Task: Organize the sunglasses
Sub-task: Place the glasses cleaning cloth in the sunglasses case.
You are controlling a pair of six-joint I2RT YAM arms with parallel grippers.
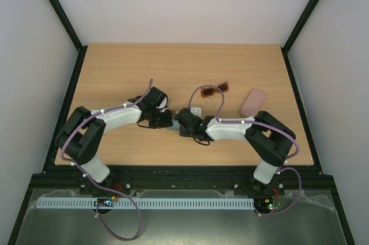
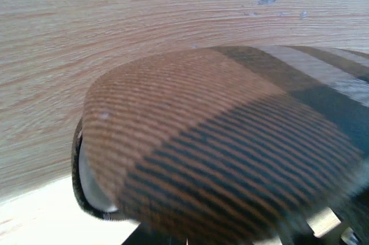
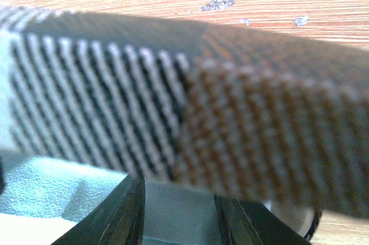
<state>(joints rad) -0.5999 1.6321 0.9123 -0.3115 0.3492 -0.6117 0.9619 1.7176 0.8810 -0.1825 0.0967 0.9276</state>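
Note:
The reddish-brown sunglasses [image 1: 214, 88] lie folded flat on the table, past both grippers and untouched. Both arms meet at mid-table over a brown striped case [image 2: 219, 141], which fills both wrist views at close range [image 3: 259, 135]. My right gripper [image 3: 179, 199] has its dark fingers [image 3: 130, 213] part open around the case's pale blue-lined edge [image 3: 57, 190]. My left gripper [image 1: 166, 120] presses against the case's other end. Its fingers are hidden in the left wrist view, and I cannot tell whether they pinch anything. In the top view my right gripper [image 1: 183, 123] faces the left one.
A flat pink case [image 1: 252, 102] lies at the right, beyond my right arm. A small white object [image 1: 196, 110] sits just behind the right gripper. Black frame rails [image 1: 300, 101] border the wooden table [image 1: 115, 78] on both sides.

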